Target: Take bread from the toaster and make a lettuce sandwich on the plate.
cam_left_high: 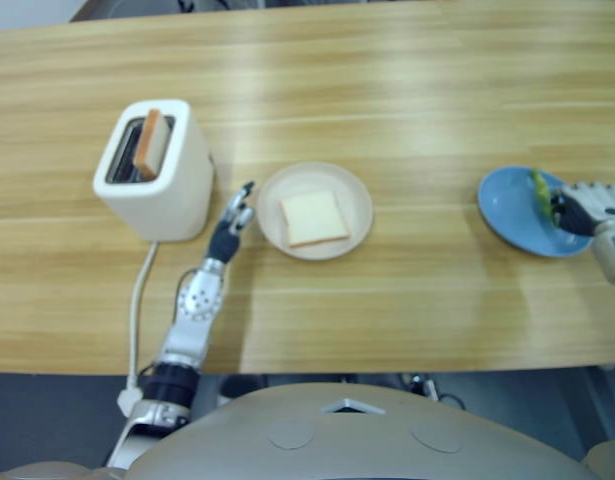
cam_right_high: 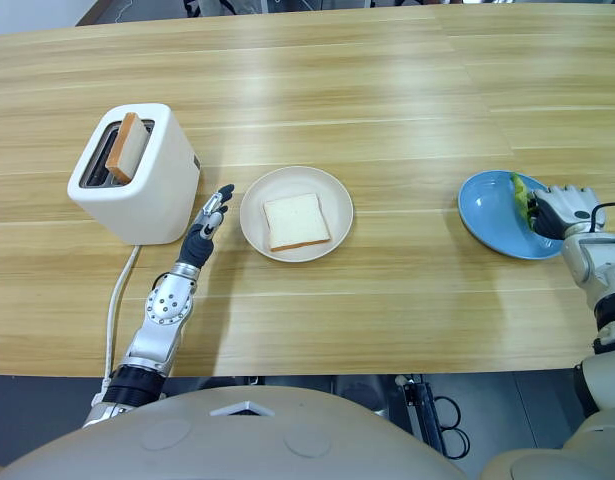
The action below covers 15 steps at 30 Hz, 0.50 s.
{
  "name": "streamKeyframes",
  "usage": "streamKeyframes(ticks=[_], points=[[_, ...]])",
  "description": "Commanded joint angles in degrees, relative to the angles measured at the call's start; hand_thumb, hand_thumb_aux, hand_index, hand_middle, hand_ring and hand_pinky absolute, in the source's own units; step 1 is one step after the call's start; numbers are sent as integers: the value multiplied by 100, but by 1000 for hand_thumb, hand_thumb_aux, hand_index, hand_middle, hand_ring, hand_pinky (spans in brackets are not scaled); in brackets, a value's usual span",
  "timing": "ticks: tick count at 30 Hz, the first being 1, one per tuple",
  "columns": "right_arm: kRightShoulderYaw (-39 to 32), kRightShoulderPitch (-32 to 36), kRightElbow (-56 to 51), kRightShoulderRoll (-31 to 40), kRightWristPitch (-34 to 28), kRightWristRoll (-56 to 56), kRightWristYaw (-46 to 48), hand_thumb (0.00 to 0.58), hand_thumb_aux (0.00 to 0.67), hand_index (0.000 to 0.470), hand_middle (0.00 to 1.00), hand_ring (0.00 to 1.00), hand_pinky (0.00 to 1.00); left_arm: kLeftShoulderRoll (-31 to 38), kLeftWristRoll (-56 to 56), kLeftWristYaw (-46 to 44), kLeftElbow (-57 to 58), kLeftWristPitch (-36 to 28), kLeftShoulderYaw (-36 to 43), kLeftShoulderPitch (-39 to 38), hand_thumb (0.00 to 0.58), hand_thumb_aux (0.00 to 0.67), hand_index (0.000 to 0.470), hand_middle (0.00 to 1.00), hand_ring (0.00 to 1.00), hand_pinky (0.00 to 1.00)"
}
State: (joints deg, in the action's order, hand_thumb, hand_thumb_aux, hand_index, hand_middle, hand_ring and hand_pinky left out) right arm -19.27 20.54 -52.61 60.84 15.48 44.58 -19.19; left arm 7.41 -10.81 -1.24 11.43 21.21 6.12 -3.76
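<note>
Left hand (cam_right_high: pixel 209 224), boxy toaster (cam_right_high: pixel 152 195); right hand (cam_right_high: pixel 569 205) grips lettuce (cam_right_high: pixel 520 193).

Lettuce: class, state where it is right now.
The lettuce lies over the blue plate at the table's right side, held in the right hand, far right of the cream plate.

Toaster (cam_right_high: pixel 147 190) stands left, bread slice (cam_right_high: pixel 296 221) on the plate (cam_right_high: pixel 338 205) centre, lettuce (cam_right_high: pixel 520 194) on the dish (cam_right_high: pixel 487 220) right.

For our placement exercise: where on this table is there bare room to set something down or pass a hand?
Widest free patch: bare wood between the cream plate and the blue plate. The table strip behind the toaster is also free. Crowded: the gap beside the toaster, holding the left hand; the right hand is at the blue plate.
</note>
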Motion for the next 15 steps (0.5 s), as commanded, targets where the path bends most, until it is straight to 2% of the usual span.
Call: streamKeyframes(ticks=[1, 5, 9, 15], points=[[545, -403, 1393, 306, -264, -203, -2, 580, 670, 460, 1000, 1000, 1000, -16, -28, 44, 110, -33, 4, -24, 0, 0, 0, 0, 0, 0], [1082, -936, 2881, 382, -695, -225, 241, 580, 670, 460, 1000, 1000, 1000, -27, -34, 67, 151, -6, 6, -12, 0, 0, 0, 0, 0, 0], [1300, -1164, 4090, 191, -989, -110, 563, 580, 670, 460, 1000, 1000, 1000, -37, -43, 100, 221, 20, 17, 22, 0, 0, 0, 0, 0, 0], [946, -761, 5162, -645, -1102, 203, 1093, 580, 670, 460, 1000, 1000, 1000, -51, -37, 148, 369, 69, 25, 102, 0, 0, 0, 0, 0, 0]])
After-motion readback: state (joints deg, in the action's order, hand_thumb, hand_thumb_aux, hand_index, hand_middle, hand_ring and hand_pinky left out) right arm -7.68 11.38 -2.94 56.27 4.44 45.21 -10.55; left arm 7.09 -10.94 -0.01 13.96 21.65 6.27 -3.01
